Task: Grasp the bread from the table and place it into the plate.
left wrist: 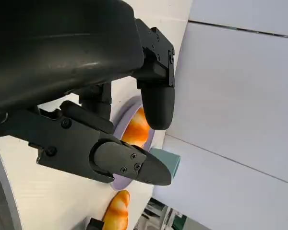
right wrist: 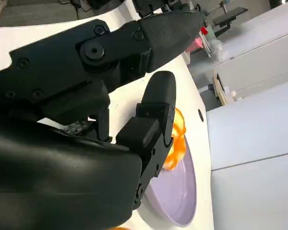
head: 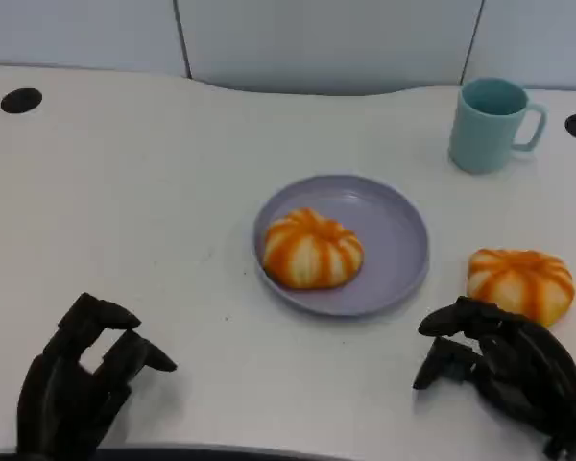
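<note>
Held empty over the table [head: 125, 192], our left hand [head: 82, 379] and right hand [head: 504, 370] keep their fingers loosely apart. One bread [head: 312, 249] sits in the plate [head: 398, 230] ahead between them; another bread [head: 519, 282] lies just beyond our right hand.

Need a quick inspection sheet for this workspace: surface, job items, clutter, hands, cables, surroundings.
Surface: white table, two dark round holes near its far corners.
Job's things: one bread lies in the purple plate; a second bread lies on the table right of the plate, apart from it.
Clutter: teal mug upright beyond the plate, handle to the right.
Hands: left robot hand near the front edge, holding nothing; right robot hand just in front of the second bread, holding nothing.
Cables: nothing seen.
Surroundings: pale wall panels behind the table.
</note>
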